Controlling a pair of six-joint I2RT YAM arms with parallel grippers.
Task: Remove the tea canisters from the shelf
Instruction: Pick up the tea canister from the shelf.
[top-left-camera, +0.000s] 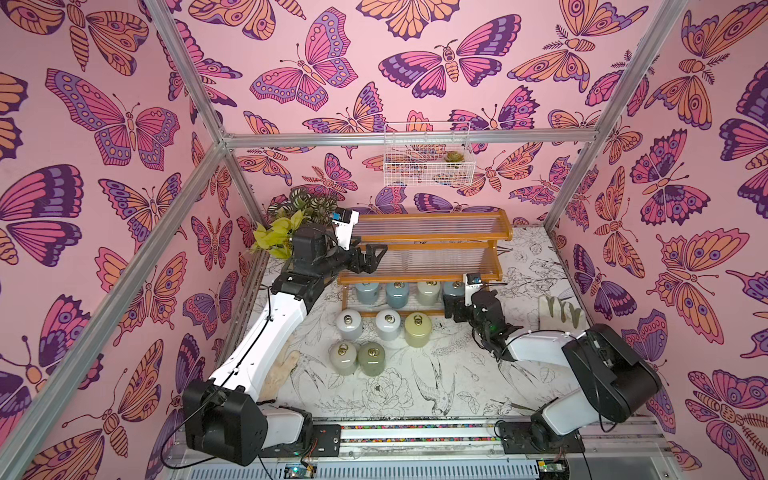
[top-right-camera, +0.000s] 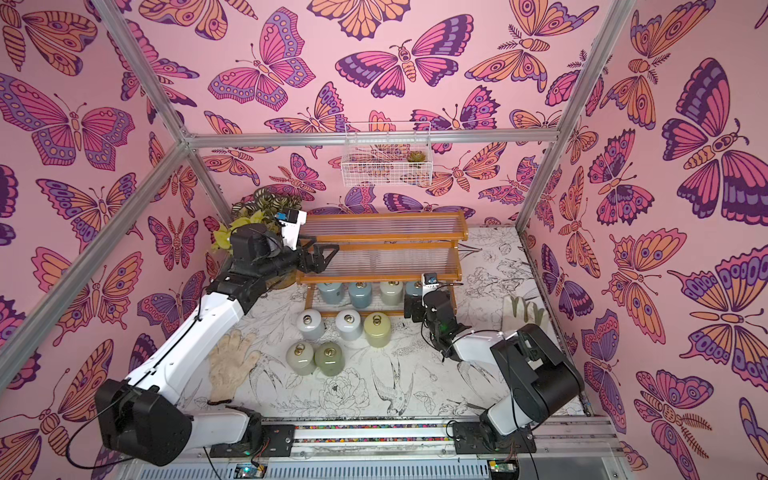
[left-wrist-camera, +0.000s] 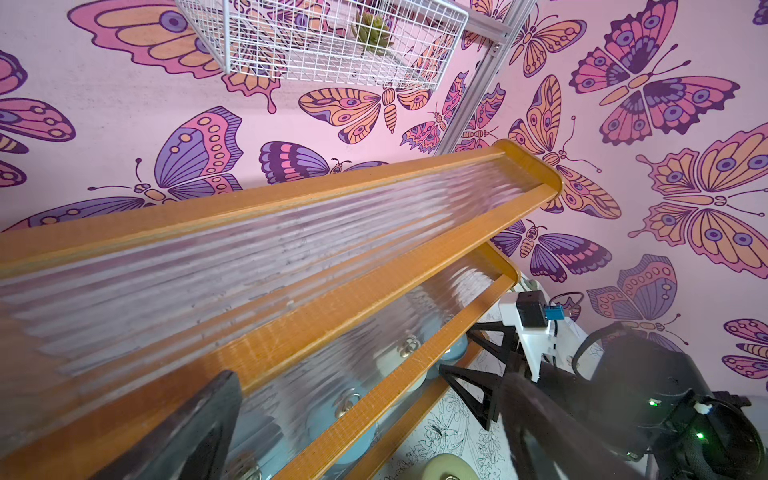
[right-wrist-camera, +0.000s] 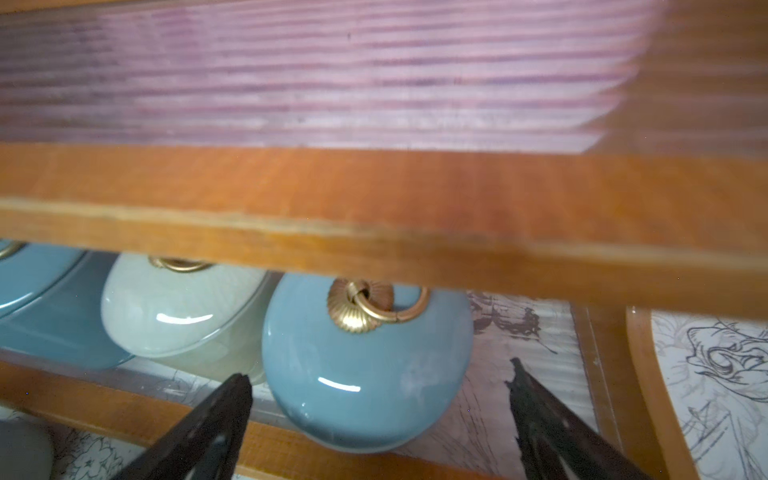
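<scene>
top views: high, looking down, whole scene | wrists: close on shelf (right-wrist-camera: 374, 199), shared bottom tier

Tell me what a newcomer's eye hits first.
Pink butterfly wallpaper covers the walls. At the back stands the orange-brown shelf, four tea canisters on its bottom tier, five more on the table before it. The right end effector gapes open around the rightmost blue canister.

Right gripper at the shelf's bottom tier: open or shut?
Open. In the right wrist view the right gripper has its fingers wide apart, either side of the blue canister.
</scene>
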